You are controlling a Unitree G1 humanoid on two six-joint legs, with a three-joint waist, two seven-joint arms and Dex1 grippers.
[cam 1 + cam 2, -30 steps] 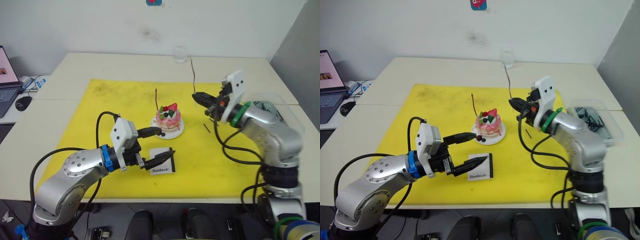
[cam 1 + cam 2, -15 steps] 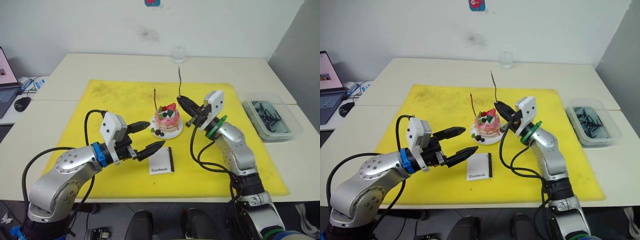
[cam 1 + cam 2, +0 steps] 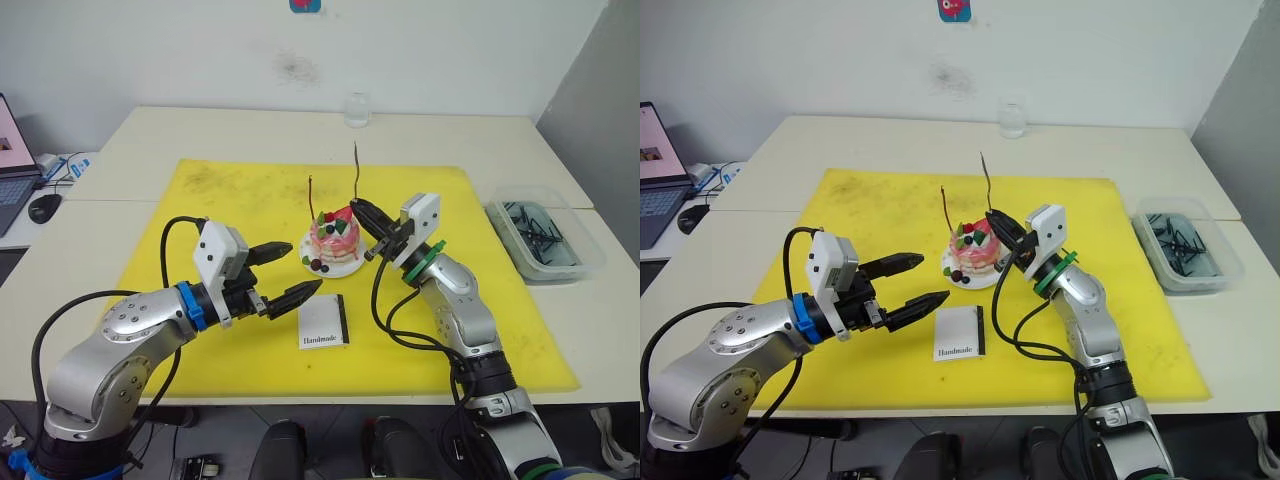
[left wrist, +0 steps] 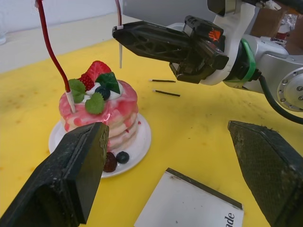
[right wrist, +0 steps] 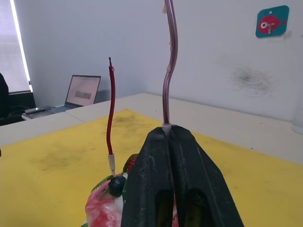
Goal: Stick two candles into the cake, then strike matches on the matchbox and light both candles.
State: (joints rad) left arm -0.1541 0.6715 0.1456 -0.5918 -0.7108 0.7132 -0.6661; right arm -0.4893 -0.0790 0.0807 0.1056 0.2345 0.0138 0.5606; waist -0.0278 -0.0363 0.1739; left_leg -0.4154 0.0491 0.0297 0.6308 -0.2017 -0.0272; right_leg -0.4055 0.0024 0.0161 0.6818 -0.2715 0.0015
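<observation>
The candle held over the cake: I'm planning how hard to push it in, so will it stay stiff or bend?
The second candle is very thin and already wavy above the right hand, so it probably flexes under a hard push. Gripped near its pale lower end, most of its length is left to buckle. The first candle leans curved in the cake, suggesting pliable material.

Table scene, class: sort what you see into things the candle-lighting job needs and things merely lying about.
Job things: cake; candle stuck in the cake; second candle gripped by the right gripper; matchbox; matches.

Lying about: glass; tub; laptop; mouse.
</observation>
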